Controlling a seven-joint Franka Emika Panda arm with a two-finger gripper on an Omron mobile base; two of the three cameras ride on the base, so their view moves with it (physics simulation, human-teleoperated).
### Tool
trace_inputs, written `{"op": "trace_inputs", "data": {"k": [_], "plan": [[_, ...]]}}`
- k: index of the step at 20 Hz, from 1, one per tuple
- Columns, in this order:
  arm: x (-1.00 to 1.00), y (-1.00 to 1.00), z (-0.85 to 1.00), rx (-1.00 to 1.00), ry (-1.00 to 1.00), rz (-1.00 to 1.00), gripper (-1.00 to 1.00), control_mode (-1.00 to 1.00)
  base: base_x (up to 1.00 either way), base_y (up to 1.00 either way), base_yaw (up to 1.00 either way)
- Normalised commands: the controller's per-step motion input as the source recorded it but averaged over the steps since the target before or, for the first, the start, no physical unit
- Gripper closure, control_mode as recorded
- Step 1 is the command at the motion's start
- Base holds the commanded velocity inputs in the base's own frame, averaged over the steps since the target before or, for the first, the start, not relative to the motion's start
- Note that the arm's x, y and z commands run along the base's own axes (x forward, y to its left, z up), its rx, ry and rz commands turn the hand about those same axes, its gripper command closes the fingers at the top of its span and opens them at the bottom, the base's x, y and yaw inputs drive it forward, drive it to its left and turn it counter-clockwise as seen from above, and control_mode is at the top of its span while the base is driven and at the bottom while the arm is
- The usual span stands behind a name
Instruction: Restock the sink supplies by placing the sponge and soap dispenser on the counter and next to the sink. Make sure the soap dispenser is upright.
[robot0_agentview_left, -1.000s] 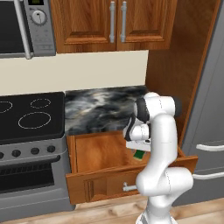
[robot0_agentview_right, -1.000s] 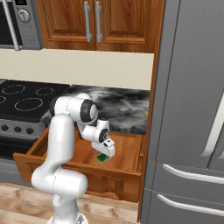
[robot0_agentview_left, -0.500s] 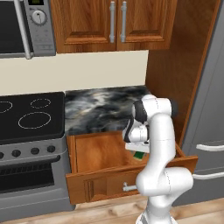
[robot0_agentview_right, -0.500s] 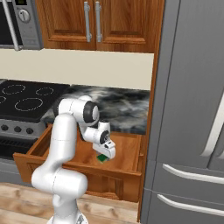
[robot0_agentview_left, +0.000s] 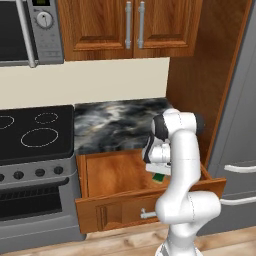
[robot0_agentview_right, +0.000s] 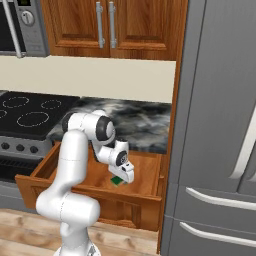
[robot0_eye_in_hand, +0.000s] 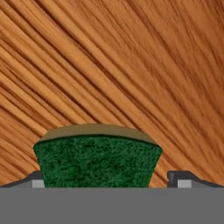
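1. The fingers (robot0_eye_in_hand: 183, 179) show as two dark tips at the bottom of the hand view, one at each side of the sponge (robot0_eye_in_hand: 97, 159). The left tip sits against the sponge's lower left corner; a sliver of wood shows between the right tip and the sponge's right edge. Whether the jaws are pressing on the sponge or standing just apart from it, I cannot tell.
2. The gripper (robot0_agentview_right: 123, 176) reaches down into an open wooden drawer (robot0_agentview_right: 85, 188), with the arm bent over the drawer's front edge.
3. The sponge lies green side up on the drawer's wooden floor, its tan under-layer showing along the far edge in the hand view.
4. In the right base view the sponge (robot0_agentview_right: 117, 180) appears as a small green patch directly under the gripper, near the drawer's right half.
5. In the left base view the sponge (robot0_agentview_left: 158, 177) peeks out green below the gripper (robot0_agentview_left: 156, 169), close to the drawer's (robot0_agentview_left: 107, 175) right side.
6. The counter (robot0_agentview_left: 115, 125) of black-and-grey marbled stone lies just above and behind the drawer, between a black stove (robot0_agentview_left: 35, 132) on the left and a tall wooden panel on the right.
7. Wooden cabinets (robot0_agentview_left: 131, 25) hang above the counter; a microwave (robot0_agentview_left: 30, 30) hangs above the stove.
8. A grey fridge (robot0_agentview_right: 220, 125) stands at the right in the right base view.
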Motion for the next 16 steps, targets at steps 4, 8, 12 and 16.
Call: {"op": "trace_inputs", "data": {"k": [4, 8, 12, 16], "plan": [[0.00, 0.01, -0.22, 0.00, 0.00, -0.02, -1.00, -1.00, 0.00, 0.00, 0.00], [0.00, 0.09, -0.20, 0.00, 0.00, -0.01, 1.00, -1.00, 0.00, 0.00, 0.00], [-0.02, 0.00, -0.02, 0.00, 0.00, 0.00, 1.00, -1.00, 0.00, 0.00, 0.00], [-0.02, 0.00, 0.12, 0.01, -0.01, -0.03, 1.00, -1.00, 0.00, 0.00, 0.00]]}}
